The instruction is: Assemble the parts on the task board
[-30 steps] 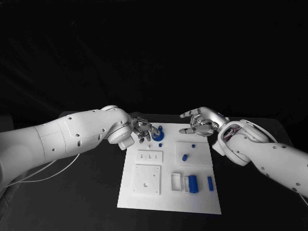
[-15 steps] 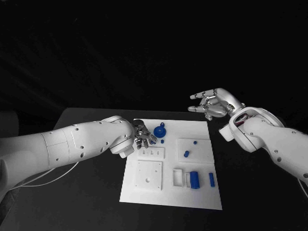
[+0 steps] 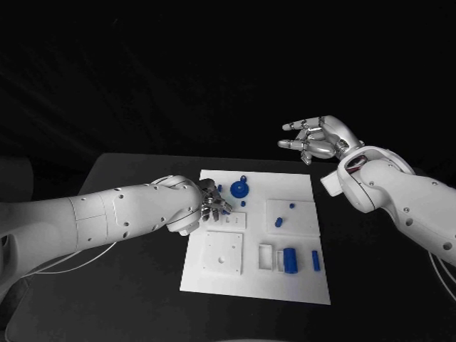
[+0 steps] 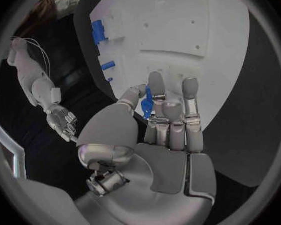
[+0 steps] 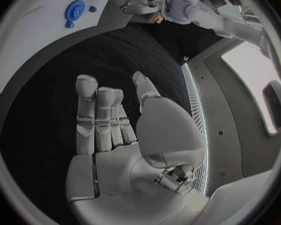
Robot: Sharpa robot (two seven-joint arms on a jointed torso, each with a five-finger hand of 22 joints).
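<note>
The white task board (image 3: 251, 286) lies in the middle of the table. My left hand (image 3: 211, 204) hovers over its left part, beside the small slotted plate. It pinches a small blue part (image 4: 147, 102) between thumb and fingers. A round blue part (image 3: 239, 189) sits on the board just beyond that hand and also shows in the right wrist view (image 5: 74, 9). My right hand (image 3: 318, 138) is raised well above the board's far right corner, fingers spread and holding nothing (image 5: 115, 130).
More blue parts lie on the board: two small ones (image 3: 278, 221) on the right plate, a block (image 3: 288, 258) and a slim bar (image 3: 314, 261) near the front. A white square plate (image 3: 223, 254) lies at the front left. Black table (image 3: 135, 285) surrounds the board.
My right hand has lifted off the board's far edge, up and to the right. My left hand has drawn back a little from the round blue part.
</note>
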